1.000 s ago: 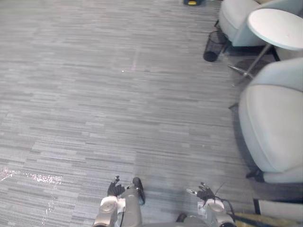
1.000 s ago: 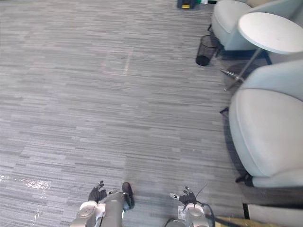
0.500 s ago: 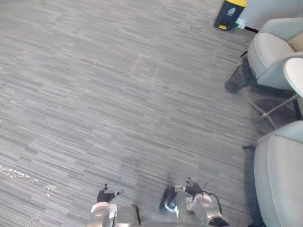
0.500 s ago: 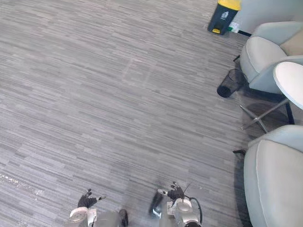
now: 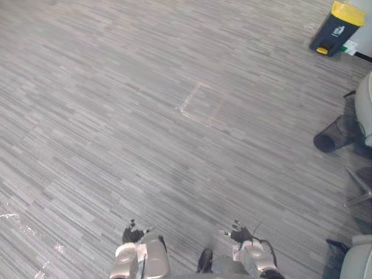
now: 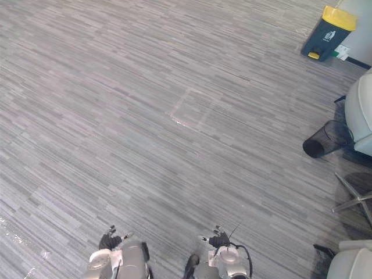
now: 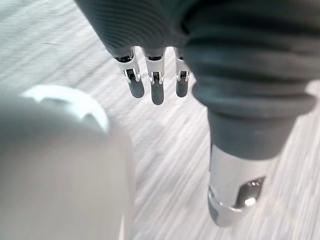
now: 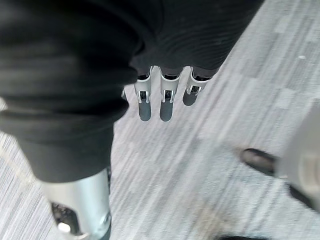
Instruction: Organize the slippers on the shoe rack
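Observation:
My left hand (image 5: 132,234) hangs low at the bottom of the head views, over the grey striped carpet (image 5: 174,145). In its wrist view the fingers (image 7: 156,90) are straight and hold nothing, with the thumb (image 7: 232,195) apart. My right hand (image 5: 240,235) hangs beside it, a little to the right. Its fingers (image 8: 165,102) are straight too and its thumb (image 8: 80,210) is spread, with only floor beyond them.
A dark bin with a yellow lid (image 5: 337,28) stands at the far right. A black mesh wastebasket (image 5: 336,135) stands upright next to a grey armchair (image 6: 360,113). A metal table leg (image 5: 357,195) shows at the right edge. A faint square outline (image 5: 200,104) marks the carpet.
The camera has turned to the left: the armchairs and round table slid off to the right and the yellow-lidded bin came into view. Both hands stay low and open.

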Available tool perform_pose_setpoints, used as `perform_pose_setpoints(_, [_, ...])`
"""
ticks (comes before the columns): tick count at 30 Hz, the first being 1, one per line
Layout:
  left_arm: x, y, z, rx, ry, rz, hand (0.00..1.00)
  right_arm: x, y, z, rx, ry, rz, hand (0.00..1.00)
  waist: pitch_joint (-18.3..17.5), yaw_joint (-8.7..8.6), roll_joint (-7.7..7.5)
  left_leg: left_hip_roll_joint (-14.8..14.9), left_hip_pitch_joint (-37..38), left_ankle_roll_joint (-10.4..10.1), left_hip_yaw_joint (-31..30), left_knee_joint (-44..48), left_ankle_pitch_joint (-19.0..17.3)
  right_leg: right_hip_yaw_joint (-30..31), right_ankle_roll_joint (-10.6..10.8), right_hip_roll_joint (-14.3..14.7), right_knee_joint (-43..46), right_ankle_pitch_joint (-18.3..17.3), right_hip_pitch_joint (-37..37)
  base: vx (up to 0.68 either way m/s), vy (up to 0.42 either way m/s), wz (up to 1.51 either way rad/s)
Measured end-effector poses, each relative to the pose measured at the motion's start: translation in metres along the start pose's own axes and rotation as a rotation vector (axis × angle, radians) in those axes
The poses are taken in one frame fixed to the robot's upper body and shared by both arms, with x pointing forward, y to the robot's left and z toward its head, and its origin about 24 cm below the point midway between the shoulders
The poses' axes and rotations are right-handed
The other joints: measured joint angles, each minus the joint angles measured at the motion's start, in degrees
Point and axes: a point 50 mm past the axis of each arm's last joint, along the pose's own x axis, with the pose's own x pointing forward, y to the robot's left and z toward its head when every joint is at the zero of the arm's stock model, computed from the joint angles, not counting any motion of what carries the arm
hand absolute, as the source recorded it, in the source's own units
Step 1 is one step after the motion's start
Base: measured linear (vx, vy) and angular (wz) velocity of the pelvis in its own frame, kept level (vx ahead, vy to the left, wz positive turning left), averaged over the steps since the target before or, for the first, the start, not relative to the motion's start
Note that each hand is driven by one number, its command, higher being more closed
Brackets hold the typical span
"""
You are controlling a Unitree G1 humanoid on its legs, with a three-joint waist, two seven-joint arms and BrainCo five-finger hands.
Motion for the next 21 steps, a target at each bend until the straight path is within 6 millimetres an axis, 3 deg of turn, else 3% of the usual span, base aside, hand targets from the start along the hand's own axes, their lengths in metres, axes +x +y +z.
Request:
perform_pose_setpoints(1, [0.0, 0.001, -0.002, -0.001, 0.006, 0.002, 0.0, 0.0, 0.0, -0.001, -0.005, 0.002, -0.002, 0.0, 0.12, 1.06, -0.25, -0.88, 1.16, 0.96, -0.72, -4.44, 11.37, 0.83, 3.57, -0.17, -1.03, -0.8, 2.08, 0.51, 0.295, -0.2])
perform_pose_setpoints(2, [0.002, 0.005, 0.001, 0.015, 0.0, 0.009, 0.0, 0.0, 0.006, 0.0, -0.005, -0.001, 0.013, 0.0, -0.02, 0.9, -1.79, -2.24, 1.12, 0.54, -0.12, -3.32, 9.56, 0.58, 3.56, -1.68, -1.86, -0.72, 2.89, 0.52, 0.262, -0.01])
perform_pose_setpoints(4, [0.003, 0.011, 0.002, 0.025, 0.005, 0.024, 0.0, 0.0, 0.015, 0.006, -0.002, -0.021, 0.035, 0.0, 0.02, 1.13, -2.18, -2.52, -0.2, 2.01, -0.49, 3.33, 2.73, 1.54, 4.51, -2.89, 1.94, 1.7, 2.83, 0.52, 0.277, 0.09])
perform_pose_setpoints(6, [0.002, 0.021, -0.012, 0.058, 0.071, 0.042, 0.0, -0.001, 0.019, 0.005, 0.004, -0.016, 0.049, 0.0, 0.06, 1.32, -2.59, -3.38, 3.86, 3.57, 1.13, 5.65, -3.0, 3.86, 6.74, -7.84, 20.98, 2.81, -3.01, 0.56, 0.317, -0.15])
perform_pose_setpoints(7, [0.001, 0.023, -0.018, 0.065, 0.097, 0.047, 0.0, -0.001, 0.019, 0.005, 0.004, -0.017, 0.051, 0.0, 0.17, 1.13, -2.42, -3.6, 5.96, 3.97, 1.71, 5.64, -4.39, 4.96, 6.68, -9.14, 30.05, 3.4, -5.88, 0.49, 0.206, -0.22])
perform_pose_setpoints(9, [-0.005, 0.027, -0.031, 0.091, 0.141, 0.048, 0.0, -0.002, 0.019, 0.001, 0.005, -0.008, 0.055, 0.0, 0.58, 0.07, -1.76, -4.05, 13.13, 4.9, 2.26, 3.99, -7.36, 2.12, 2.63, -12.01, 50.74, 2.34, -12.34, 0.55, 0.163, -0.1])
perform_pose_setpoints(11, [-0.007, 0.03, -0.036, 0.094, 0.155, 0.052, 0.0, -0.003, 0.018, -0.003, 0.003, 0.001, 0.054, 0.0, 0.83, -0.71, -1.33, -4.69, 20.02, 4.86, 2.52, -1.62, -7.75, -1.89, -0.16, -11.91, 54.97, 0.15, -17.64, 0.45, 0.08, -0.04])
perform_pose_setpoints(14, [-0.007, 0.027, -0.036, 0.091, 0.154, 0.047, 0.0, -0.003, 0.014, -0.003, -0.008, -0.005, 0.044, 0.0, 1.24, -1.98, -0.65, -4.44, 26.81, 4.82, 2.39, -7.42, -7.73, -5.93, -0.52, -8.87, 44.99, -3.18, -25.43, 0.52, 0.019, 0.04])
perform_pose_setpoints(15, [-0.007, 0.022, -0.036, 0.084, 0.154, 0.037, 0.0, -0.002, 0.01, 0.001, -0.013, -0.021, 0.036, 0.0, 1.76, -2.71, 0.2, -3.58, 30.0, 4.82, 2.5, -9.88, -7.73, -6.65, -0.81, -5.58, 34.7, -2.81, -27.78, 0.63, -0.047, 0.04])
perform_pose_setpoints(16, [-0.007, 0.018, -0.035, 0.08, 0.152, 0.026, 0.0, 0.0, 0.008, 0.004, -0.019, -0.029, 0.031, 0.0, 2.15, -3.23, 0.95, -2.85, 32.14, 4.81, 2.51, -11.25, -7.73, -6.45, -0.35, -2.85, 25.29, -0.78, -28.86, 0.68, -0.075, 0.14])
perform_pose_setpoints(17, [-0.007, 0.012, -0.034, 0.096, 0.145, 0.004, 0.0, 0.0, 0.005, 0.006, -0.015, -0.036, 0.024, 0.0, 2.18, -3.54, 1.03, -2.84, 34.71, 4.29, 2.4, -12.88, -7.74, -6.13, 0.24, 0.21, 12.58, 4.74, -29.25, 0.58, -0.086, 0.23])
perform_pose_setpoints(18, [-0.007, 0.009, -0.034, 0.108, 0.142, -0.007, 0.0, -0.001, 0.004, 0.003, -0.008, -0.031, 0.019, 0.0, 1.98, -3.54, 0.66, -3.25, 36.01, 3.14, 2.28, -13.55, -7.99, -5.73, -0.13, 1.24, 7.8, 7.86, -29.39, 0.63, -0.141, 0.38])
perform_pose_setpoints(19, [-0.008, 0.008, -0.035, 0.135, 0.142, -0.018, 0.0, -0.003, 0.003, -0.005, -0.004, -0.01, 0.016, 0.0, 1.05, -3.58, -0.68, -4.09, 39.07, 0.46, 1.06, -13.48, -9.52, -3.48, -3.16, 2.05, 5.19, 13.15, -29.99, 0.68, -0.173, 0.49])
perform_pose_setpoints(20, [-0.008, 0.002, -0.036, 0.143, 0.146, -0.031, 0.0, -0.002, -0.005, -0.001, -0.009, -0.025, -0.001, 0.0, 0.29, -4.24, 0.09, -3.12, 40.89, -0.86, -0.74, -12.04, -10.42, -0.5, -7.14, 2.52, 11.48, 16.47, -31.0, 0.7, -0.171, 0.48])
perform_pose_setpoints(21, [-0.011, -0.003, -0.04, 0.135, 0.155, -0.045, 0.0, -0.002, -0.007, 0.0, -0.007, -0.026, -0.007, 0.0, -1.47, -4.09, 1.82, -1.6, 38.59, -2.09, -1.23, -8.01, -9.69, -1.28, -7.15, 2.61, 15.01, 13.12, -32.52, 0.57, -0.136, 0.37])
